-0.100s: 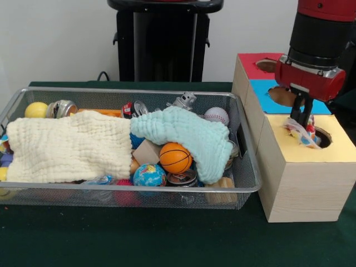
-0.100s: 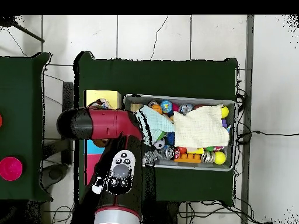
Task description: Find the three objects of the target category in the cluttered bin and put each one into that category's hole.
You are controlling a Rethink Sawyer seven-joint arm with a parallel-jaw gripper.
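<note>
In the front view my gripper (image 1: pixel 303 118) hangs over the yellow top (image 1: pixel 295 153) of the wooden box, just left of its hole (image 1: pixel 322 137). It is shut on a crinkled, colourful snack packet (image 1: pixel 299 132) whose lower end touches the yellow top beside the hole. The box also has a blue section with a hole (image 1: pixel 283 95) and a red section with a hole (image 1: pixel 267 65). From overhead, my arm (image 2: pixel 111 123) covers most of the box. Only the yellow end (image 2: pixel 106 96), parts of the blue and red sections and a bit of the packet (image 2: pixel 100 105) show.
The wire bin (image 1: pixel 245 186) left of the box holds a cream cloth (image 1: pixel 67 147) and a mint cloth (image 1: pixel 192 130) over the clutter. A basketball (image 1: pixel 175 157), globe ball (image 1: pixel 149 175), baseball (image 1: pixel 216 115), yellow ball (image 1: pixel 36 109), cans (image 1: pixel 62 108) and a toy robot (image 1: pixel 185 100) show.
</note>
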